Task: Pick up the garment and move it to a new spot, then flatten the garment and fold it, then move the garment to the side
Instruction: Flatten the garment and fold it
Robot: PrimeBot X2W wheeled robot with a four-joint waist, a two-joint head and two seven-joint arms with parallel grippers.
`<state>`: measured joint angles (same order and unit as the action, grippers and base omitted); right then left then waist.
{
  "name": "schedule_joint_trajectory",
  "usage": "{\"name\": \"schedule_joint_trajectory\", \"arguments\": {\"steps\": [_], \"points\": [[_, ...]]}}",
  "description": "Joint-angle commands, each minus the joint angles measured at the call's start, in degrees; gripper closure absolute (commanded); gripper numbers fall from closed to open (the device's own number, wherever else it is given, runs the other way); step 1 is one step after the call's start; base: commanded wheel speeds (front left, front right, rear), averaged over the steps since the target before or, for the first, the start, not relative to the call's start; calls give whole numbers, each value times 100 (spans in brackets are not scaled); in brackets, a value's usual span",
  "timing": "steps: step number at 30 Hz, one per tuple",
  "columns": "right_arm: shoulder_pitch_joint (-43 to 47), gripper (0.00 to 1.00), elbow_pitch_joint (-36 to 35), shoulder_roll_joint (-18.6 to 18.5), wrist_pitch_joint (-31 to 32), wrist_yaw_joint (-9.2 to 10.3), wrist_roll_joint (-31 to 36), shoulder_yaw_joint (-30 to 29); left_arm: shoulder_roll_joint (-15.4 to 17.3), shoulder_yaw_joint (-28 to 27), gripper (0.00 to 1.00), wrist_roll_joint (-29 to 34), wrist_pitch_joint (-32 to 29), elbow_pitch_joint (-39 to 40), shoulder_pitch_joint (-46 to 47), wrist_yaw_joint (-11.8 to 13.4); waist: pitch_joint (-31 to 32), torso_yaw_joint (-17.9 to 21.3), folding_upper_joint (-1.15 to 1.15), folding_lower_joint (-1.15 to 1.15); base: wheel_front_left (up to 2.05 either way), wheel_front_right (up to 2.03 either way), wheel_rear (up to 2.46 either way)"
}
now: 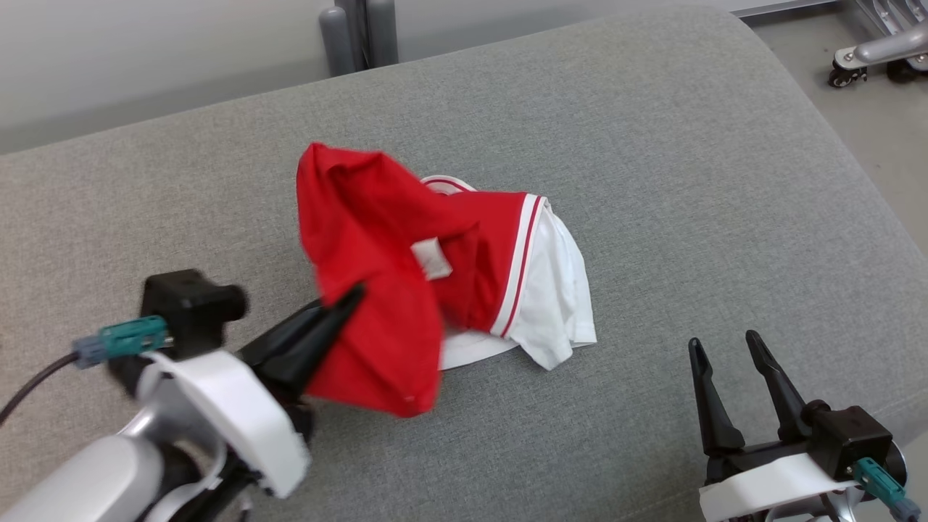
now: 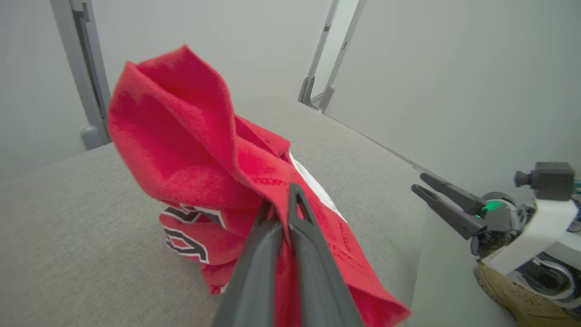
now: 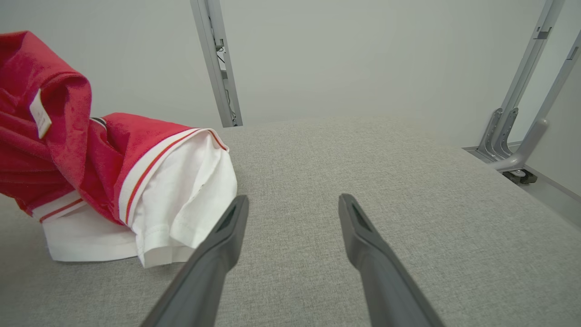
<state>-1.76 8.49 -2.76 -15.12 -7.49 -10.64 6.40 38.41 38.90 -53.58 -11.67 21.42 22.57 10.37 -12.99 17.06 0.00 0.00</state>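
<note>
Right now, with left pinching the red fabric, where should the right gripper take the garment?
Probably the white sleeve hem, approached low from the robot's right: it lies loose on the grey cushion, its free edge facing the open right gripper.

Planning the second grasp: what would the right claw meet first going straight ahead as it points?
Probably only bare grey cushion; the right claw points just beside the garment, though depth is unclear.
</note>
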Motion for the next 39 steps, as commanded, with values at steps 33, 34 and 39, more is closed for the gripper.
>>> {"name": "schedule_joint_trajectory", "arguments": {"steps": [33, 34, 39], "points": [[-67, 0, -27, -26, -6, -1, 123, 42, -438, 49, 0, -295, 786, -1767, -1091, 605, -62, -108, 0, 0, 0, 0, 0], [-63, 0, -25, -26, -6, -1, 110, 21, -464, 38, 0, -333, 774, -1810, -1059, 600, -76, -90, 0, 0, 0, 0, 0], [-45, 0, -27, -25, -6, -1, 72, -1, -506, 3, 100, -368, 761, -1985, -914, 508, -133, -29, 0, 0, 0, 0, 0]]}}
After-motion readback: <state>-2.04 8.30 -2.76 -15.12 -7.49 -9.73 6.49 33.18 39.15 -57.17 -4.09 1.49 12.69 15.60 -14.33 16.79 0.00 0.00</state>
